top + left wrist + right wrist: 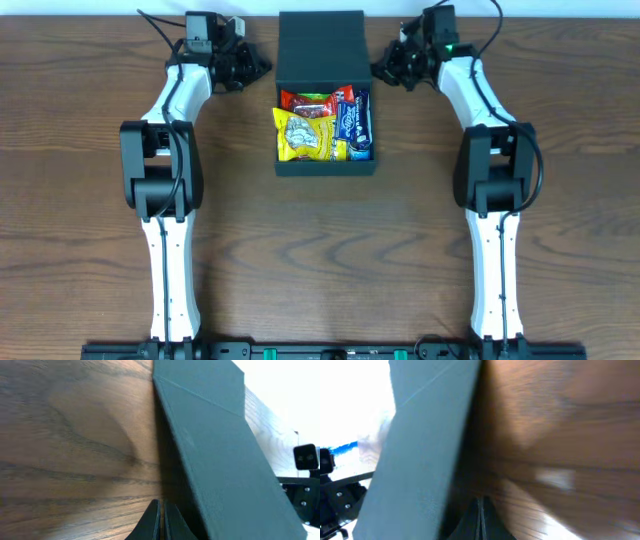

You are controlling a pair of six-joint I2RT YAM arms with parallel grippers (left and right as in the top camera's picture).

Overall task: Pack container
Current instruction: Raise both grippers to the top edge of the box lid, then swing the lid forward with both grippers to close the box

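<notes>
Container (320, 45), matte dark rectangular box on grained wood table (90, 250), sits between left pincer (161, 517) and right pincer (480, 515), both closed.

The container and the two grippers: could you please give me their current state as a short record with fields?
container: open, lid folded back
contents: yellow packet, red packet, blue packet
left gripper: low over the table beside the lid, fingers shut, empty
right gripper: beside the lid's other edge, fingers shut, empty
contact with lid: cannot tell
</notes>
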